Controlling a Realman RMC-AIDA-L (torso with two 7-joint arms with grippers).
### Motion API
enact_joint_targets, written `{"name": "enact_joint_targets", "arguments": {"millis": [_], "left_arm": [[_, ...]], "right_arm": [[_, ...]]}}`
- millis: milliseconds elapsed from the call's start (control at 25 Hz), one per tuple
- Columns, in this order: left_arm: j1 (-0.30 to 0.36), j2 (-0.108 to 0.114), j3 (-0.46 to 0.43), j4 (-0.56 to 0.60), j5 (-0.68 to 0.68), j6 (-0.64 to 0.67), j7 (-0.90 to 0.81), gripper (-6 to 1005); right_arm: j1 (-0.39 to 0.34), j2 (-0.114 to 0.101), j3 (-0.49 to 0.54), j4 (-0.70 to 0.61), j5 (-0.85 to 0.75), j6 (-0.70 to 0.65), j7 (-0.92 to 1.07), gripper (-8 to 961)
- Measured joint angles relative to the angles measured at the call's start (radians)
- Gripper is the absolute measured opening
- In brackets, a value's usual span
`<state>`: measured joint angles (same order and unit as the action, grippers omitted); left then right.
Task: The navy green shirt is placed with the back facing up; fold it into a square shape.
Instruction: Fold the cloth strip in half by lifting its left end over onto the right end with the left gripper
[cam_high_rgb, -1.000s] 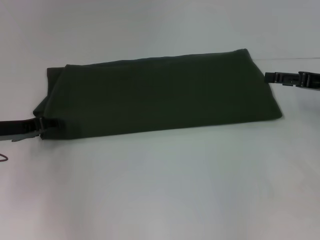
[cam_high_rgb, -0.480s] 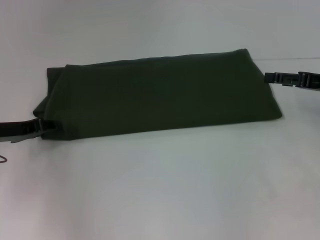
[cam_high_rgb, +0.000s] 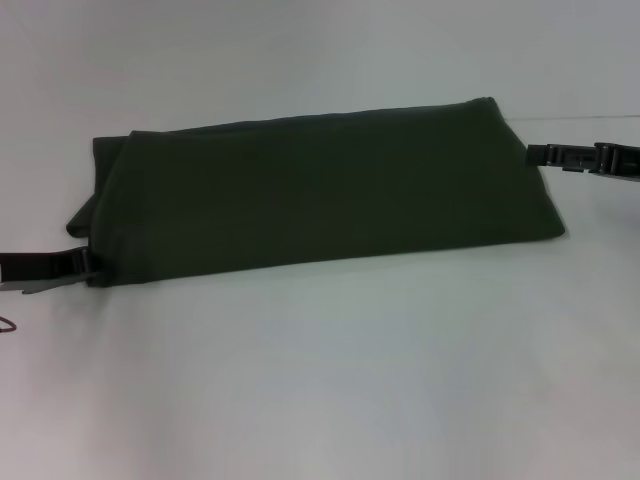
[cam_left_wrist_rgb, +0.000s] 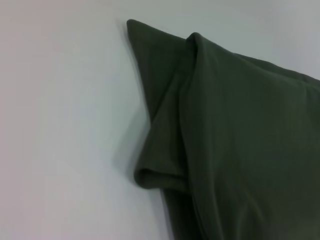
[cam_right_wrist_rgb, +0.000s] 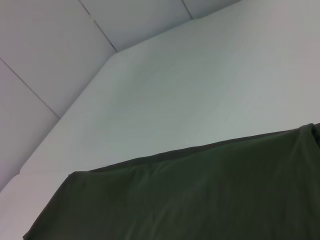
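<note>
Plain white table; the navy green shirt looks soft and floppy, already a long strip; left gripper touches its near corner, right gripper sits beside the other end; can't tell either's fingers; I'd pinch the end corners.

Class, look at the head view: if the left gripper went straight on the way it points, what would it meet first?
The left gripper points toward the navy green shirt, so it would probably meet the shirt's near left corner first; it seems already at that edge, though contact is unclear.
</note>
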<state>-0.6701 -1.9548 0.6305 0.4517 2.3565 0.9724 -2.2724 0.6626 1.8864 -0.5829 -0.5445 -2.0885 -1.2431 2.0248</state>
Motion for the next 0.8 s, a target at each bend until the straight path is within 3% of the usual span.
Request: {"name": "enact_joint_targets", "arguments": {"millis": [200,320,400,680,800], "left_arm": [[0.0,0.003,-0.004,0.003,0.0,0.007,0.001,265],[0.0,0.005,-0.004,0.005,0.001,0.017,0.0,81],[-0.002,0.006,-0.006,0.006,0.001,0.027,-0.001,51],[-0.005,0.008,-0.009,0.012,-0.004,0.053,-0.003,7],[-0.007,0.009,-0.009,0.016,-0.003,0.057,-0.003,7]], "right_arm": [[0.001,-0.002,-0.001,0.0,-0.003,-0.001,0.013,930],[0.003,-0.005,-0.001,0.0,-0.011,-0.004,0.034,930],[0.009,-0.01,-0.002,-0.003,-0.032,-0.005,0.071,929],[0.087,-0.07,-0.05,-0.002,-0.229,-0.008,0.359,929],[0.117,-0.077,-0.095,-0.007,-0.296,0.004,0.427,930]]}}
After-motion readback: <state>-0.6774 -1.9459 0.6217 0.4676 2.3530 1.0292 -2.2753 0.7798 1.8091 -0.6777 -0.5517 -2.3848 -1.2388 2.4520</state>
